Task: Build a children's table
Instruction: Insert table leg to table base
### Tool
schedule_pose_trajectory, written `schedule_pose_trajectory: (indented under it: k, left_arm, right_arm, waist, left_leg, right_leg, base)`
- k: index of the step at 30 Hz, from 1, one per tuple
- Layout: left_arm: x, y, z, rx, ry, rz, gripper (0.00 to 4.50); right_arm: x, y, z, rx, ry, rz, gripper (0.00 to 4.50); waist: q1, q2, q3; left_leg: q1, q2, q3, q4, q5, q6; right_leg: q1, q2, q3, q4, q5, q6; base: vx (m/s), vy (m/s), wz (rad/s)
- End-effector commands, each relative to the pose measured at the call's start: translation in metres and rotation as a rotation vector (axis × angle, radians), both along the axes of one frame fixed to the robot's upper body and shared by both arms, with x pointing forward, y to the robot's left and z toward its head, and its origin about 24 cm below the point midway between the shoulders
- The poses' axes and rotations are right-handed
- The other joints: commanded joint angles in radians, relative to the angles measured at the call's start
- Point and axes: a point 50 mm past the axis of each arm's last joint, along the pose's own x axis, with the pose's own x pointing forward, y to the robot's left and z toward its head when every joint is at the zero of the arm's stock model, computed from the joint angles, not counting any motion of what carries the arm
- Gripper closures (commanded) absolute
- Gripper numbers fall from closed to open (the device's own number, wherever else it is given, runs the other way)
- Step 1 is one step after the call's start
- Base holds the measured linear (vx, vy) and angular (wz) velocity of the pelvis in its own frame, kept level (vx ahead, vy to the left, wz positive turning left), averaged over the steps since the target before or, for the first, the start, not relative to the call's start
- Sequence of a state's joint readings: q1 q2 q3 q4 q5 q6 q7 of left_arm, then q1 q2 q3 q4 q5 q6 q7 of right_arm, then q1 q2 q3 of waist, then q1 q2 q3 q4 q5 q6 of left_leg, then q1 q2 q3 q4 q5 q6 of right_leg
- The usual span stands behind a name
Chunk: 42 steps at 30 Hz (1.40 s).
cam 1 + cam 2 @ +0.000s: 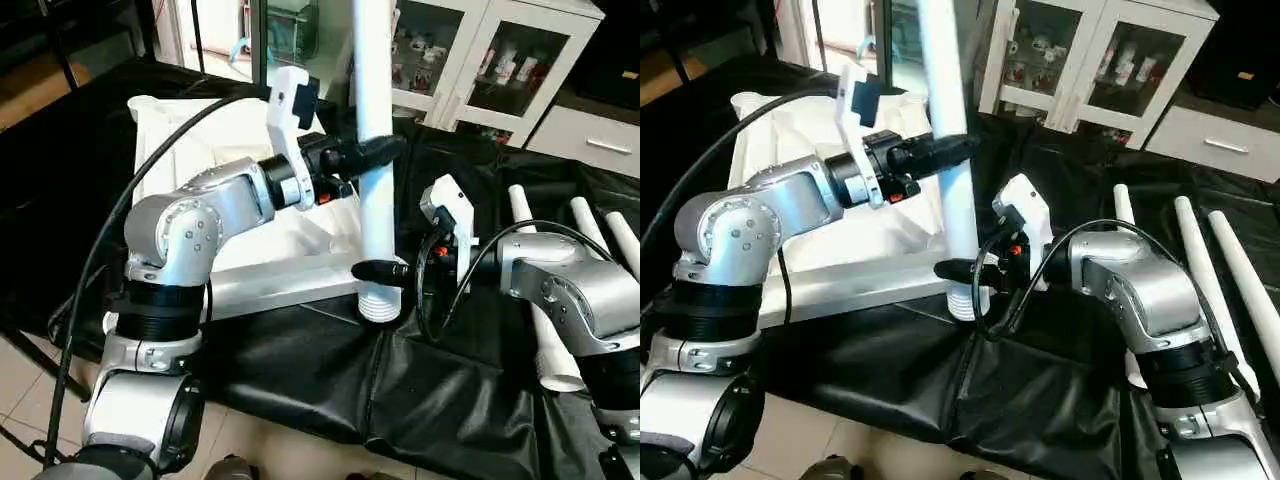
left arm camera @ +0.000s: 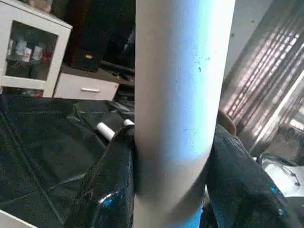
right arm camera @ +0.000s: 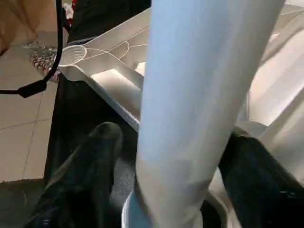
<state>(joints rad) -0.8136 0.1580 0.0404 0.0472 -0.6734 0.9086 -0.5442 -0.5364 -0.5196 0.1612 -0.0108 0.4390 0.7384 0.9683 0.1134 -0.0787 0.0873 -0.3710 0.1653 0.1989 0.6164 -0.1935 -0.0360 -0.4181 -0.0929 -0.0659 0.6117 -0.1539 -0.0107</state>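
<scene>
1. The upright leg (image 1: 376, 150) is clamped mid-shaft by the left gripper (image 1: 385, 152), its ribbed foot sitting at the corner socket (image 1: 381, 303) of the upside-down table top (image 1: 240, 200).
2. Low down, the right gripper (image 1: 385, 270) is set around the leg; whether it's actually pinching can't be told.
3. The leg is best kept plumb and pushed straight down, not levered.
4. Three spare legs (image 1: 1200, 270) are left lying on the black sheet (image 1: 1040, 400) to the right.

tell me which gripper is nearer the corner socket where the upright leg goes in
Right. The right gripper is low on the upright leg, just above the corner socket. The left gripper is shut on the same leg higher up, well above the socket.
</scene>
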Motion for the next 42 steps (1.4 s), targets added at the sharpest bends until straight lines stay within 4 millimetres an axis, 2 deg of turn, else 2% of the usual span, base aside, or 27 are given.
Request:
schedule_pose_trajectory:
  k: [1,10,21,23,25,33,35,40,42]
  left_arm:
    - [-0.004,-0.003,0.002,0.01,-0.022,-0.026,2.75]
    - [-0.004,-0.002,0.002,0.013,-0.03,-0.024,2.75]
    - [0.0,0.001,0.006,-0.008,-0.05,0.003,2.75]
    - [0.002,0.003,0.009,-0.027,-0.043,0.004,2.05]
    - [0.001,0.003,0.01,-0.028,-0.03,-0.018,1.99]
    - [-0.001,0.006,0.007,-0.044,0.005,-0.031,1.12]
    - [-0.001,0.007,0.007,-0.047,0.009,-0.03,1.08]
    - [-0.006,0.009,0.005,-0.055,0.014,-0.058,0.62]
    - [-0.003,0.012,0.005,-0.058,-0.01,-0.013,0.55]
  right_arm:
    - [-0.002,-0.003,-0.001,-0.007,0.007,-0.004,1.71]
    - [-0.003,-0.002,-0.003,-0.017,0.012,0.009,2.49]
    - [-0.003,-0.003,-0.004,-0.013,0.01,0.004,2.63]
    - [-0.002,-0.004,-0.002,-0.008,0.004,-0.006,2.63]
    - [0.0,-0.005,0.0,-0.002,-0.004,-0.018,2.63]
    - [0.005,-0.01,0.01,0.053,-0.033,-0.057,2.65]
    - [0.006,-0.011,0.012,0.063,-0.037,-0.066,2.65]
    - [0.02,-0.026,0.031,0.173,-0.1,-0.193,2.65]
    - [0.026,-0.034,0.038,0.195,-0.133,-0.256,2.65]
  waist:
    - [0.003,-0.004,-0.086]
    - [0.004,-0.005,-0.087]
    - [0.004,-0.001,-0.087]
    - [0.003,-0.002,-0.086]
    - [0.003,0.0,-0.087]
    - [0.003,0.004,-0.086]
    - [0.004,0.003,-0.086]
    - [0.003,0.005,-0.087]
    - [0.004,0.006,-0.086]
  left_leg:
    - [0.015,0.061,-0.03,-0.073,-0.113,-0.002]
    - [0.013,0.061,-0.03,-0.072,-0.1,0.003]
    - [0.014,0.061,-0.03,-0.072,-0.107,-0.003]
    - [0.014,0.061,-0.03,-0.072,-0.108,-0.002]
    - [0.014,0.06,-0.03,-0.072,-0.107,-0.002]
    - [0.016,0.061,-0.031,-0.073,-0.124,-0.01]
    - [0.017,0.061,-0.031,-0.073,-0.126,-0.01]
    - [0.016,0.059,-0.03,-0.073,-0.126,-0.015]
    - [0.016,0.058,-0.029,-0.073,-0.132,-0.019]
  right_leg:
    - [0.058,-0.065,0.048,-0.059,-0.217,-0.2]
    - [0.059,-0.065,0.047,-0.056,-0.205,-0.202]
    - [0.059,-0.064,0.047,-0.057,-0.207,-0.201]
    - [0.059,-0.063,0.047,-0.057,-0.201,-0.204]
    - [0.059,-0.063,0.047,-0.056,-0.196,-0.207]
    - [0.058,-0.063,0.046,-0.057,-0.203,-0.214]
    - [0.058,-0.063,0.046,-0.056,-0.199,-0.217]
    - [0.057,-0.063,0.046,-0.056,-0.203,-0.22]
    - [0.057,-0.063,0.045,-0.059,-0.213,-0.217]
  base:
    - [0.0,0.0,0.0]
    - [0.0,0.0,0.0]
    - [0.0,0.0,0.0]
    - [0.0,0.0,0.0]
    - [0.0,0.0,0.0]
    - [0.0,0.0,0.0]
    - [0.0,0.0,0.0]
    - [0.0,0.0,0.0]
    - [0.0,0.0,0.0]
